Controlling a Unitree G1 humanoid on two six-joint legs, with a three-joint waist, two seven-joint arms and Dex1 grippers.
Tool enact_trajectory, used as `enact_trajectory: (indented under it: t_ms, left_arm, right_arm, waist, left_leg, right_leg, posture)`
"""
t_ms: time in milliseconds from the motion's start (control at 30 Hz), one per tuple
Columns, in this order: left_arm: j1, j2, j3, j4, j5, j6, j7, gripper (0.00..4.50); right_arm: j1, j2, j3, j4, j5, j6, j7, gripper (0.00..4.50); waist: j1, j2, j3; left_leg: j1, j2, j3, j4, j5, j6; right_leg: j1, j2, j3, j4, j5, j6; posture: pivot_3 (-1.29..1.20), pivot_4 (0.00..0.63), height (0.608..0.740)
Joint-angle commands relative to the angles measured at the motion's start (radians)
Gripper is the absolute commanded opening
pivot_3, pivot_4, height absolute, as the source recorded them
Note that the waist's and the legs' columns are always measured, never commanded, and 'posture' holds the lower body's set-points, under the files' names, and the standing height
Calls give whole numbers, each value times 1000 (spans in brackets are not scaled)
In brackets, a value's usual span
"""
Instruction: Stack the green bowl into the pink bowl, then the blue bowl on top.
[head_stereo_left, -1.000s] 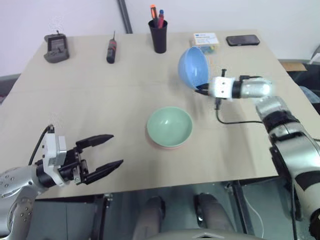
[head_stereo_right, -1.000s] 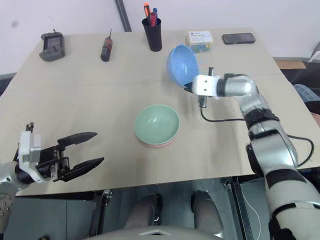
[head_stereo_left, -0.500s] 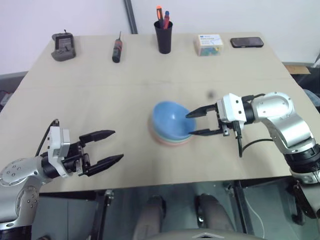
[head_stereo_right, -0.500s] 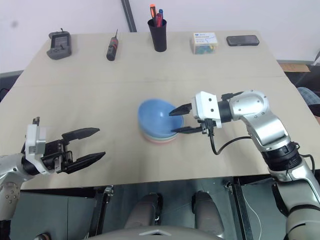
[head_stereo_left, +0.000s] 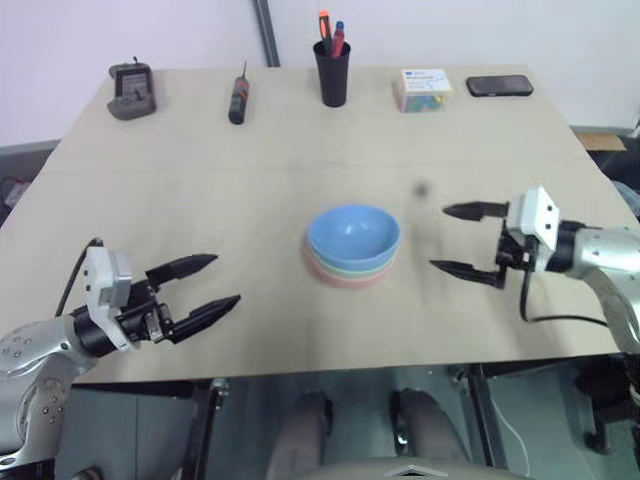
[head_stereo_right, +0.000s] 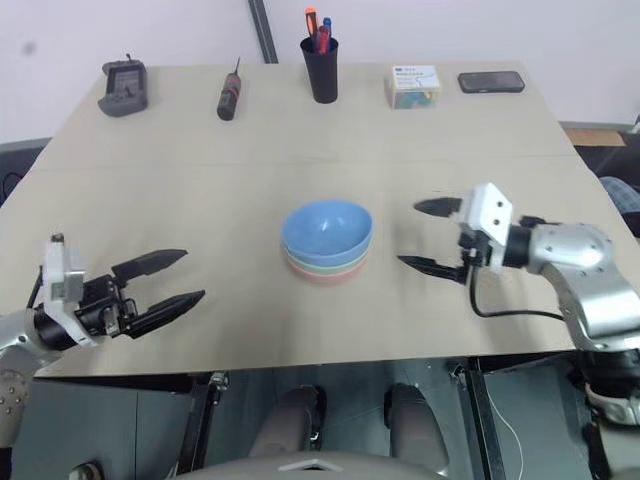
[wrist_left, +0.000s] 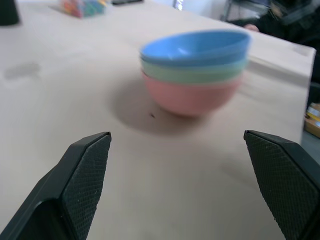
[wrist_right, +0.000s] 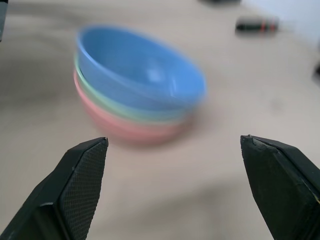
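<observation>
Blue on top, green in the middle, pink underneath: in the left eye view the blue bowl (head_stereo_left: 353, 232) sits nested in the green bowl (head_stereo_left: 352, 265), which sits in the pink bowl (head_stereo_left: 350, 278), the stack standing upright near the middle of the wooden table (head_stereo_left: 200, 200). Taking that stack as the landmark, the left gripper (head_stereo_left: 200, 289) hangs well to its left and nearer the table's front edge, its forearm reaching in from the lower left corner, fingers spread wide and pointing roughly level toward the stack, holding nothing. The right gripper (head_stereo_left: 472, 240) is just to the right of the stack, apart from it, its silver forearm coming in from the right edge; its two fingers stand wide, one above the other, tips aimed at the stack, empty. Beyond the stack, along the far edge, stand a black pen cup (head_stereo_left: 332, 80), a screwdriver (head_stereo_left: 238, 98), a small box (head_stereo_left: 421, 88) and a phone (head_stereo_left: 498, 86). In the left wrist view the stack stands beyond the two widely parted black fingers (wrist_left: 85, 170), untouched. In the right wrist view the stack, blurred, lies ahead of that gripper's wide-set fingers (wrist_right: 82, 175), clear of both.
</observation>
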Motion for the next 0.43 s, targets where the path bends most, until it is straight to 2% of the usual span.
enact_trajectory:
  t_ms: [33,267,433]
  left_arm:
    - [23,20,63,-30,-11,-1,5,4500]
    - [83,70,104,-37,-12,29,-28,4500]
    - [104,106,93,-43,-2,38,-76,4500]
  right_arm:
    - [76,-56,-156,7,46,2,16,4451]
    - [188,-109,-298,-24,78,14,24,4451]
    - [242,-123,-328,-69,102,28,29,4451]
  waist:
    - [0,0,0]
    - [0,0,0]
    - [-1,0,0]
  left_leg:
    - [0,0,0,0,0,0]
    - [0,0,1,0,0,0]
    - [1,0,2,0,0,0]
  right_leg:
    - [0,0,0,0,0,0]
    - [0,1,1,0,0,0]
    - [0,1,1,0,0,0]
  posture:
    - [0,150,740]
    - [0,150,740]
    - [0,150,740]
